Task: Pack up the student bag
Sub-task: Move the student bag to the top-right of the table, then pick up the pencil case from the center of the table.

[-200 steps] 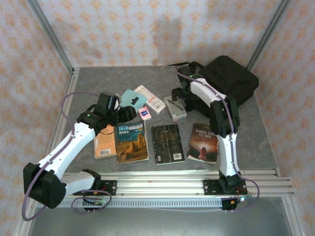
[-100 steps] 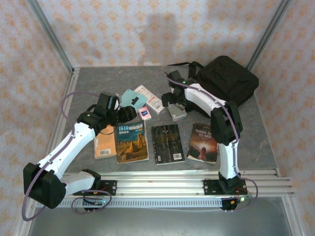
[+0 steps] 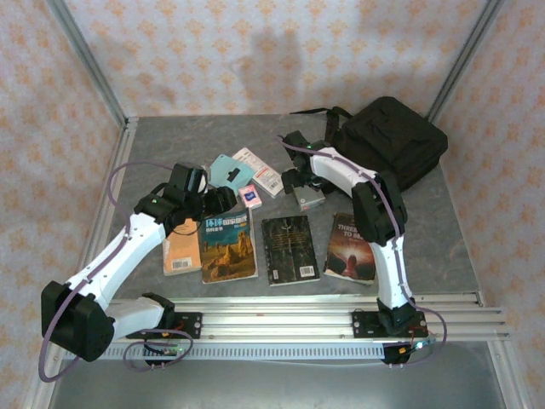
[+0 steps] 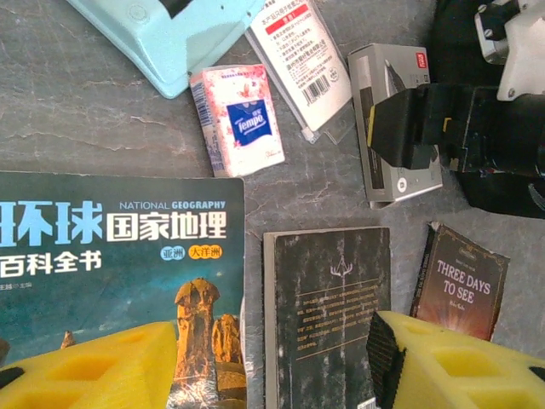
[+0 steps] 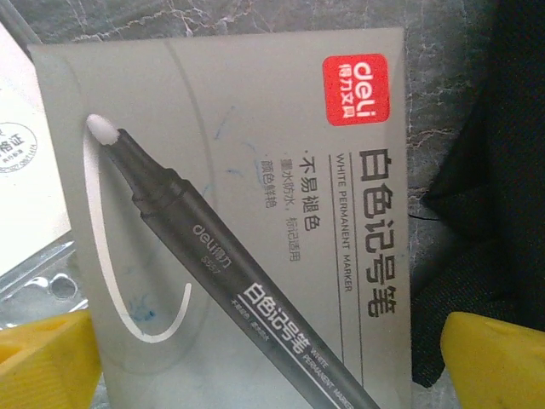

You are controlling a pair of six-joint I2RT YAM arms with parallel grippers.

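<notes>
Bag (image 3: pixel 392 141) lies at the far right corner of a grey, stone-look table (image 3: pixel 170 141), walled by floral-patterned panels (image 3: pixel 272 51) in metal framing. Right gripper (image 5: pixel 272 358) is over a marker box (image 5: pixel 255 170), jaws spread wide, pinching nothing. Left gripper (image 4: pixel 272 366), jaws apart and empty, is above a magazine (image 4: pixel 111 239).

Black student bag (image 3: pixel 393 136), flat, far right

I work in a robot test booth. Aluminium rails (image 3: pixel 281 317) frame my grey table (image 3: pixel 170 141), with patterned wallpaper panels (image 3: pixel 255 51) all round.
</notes>
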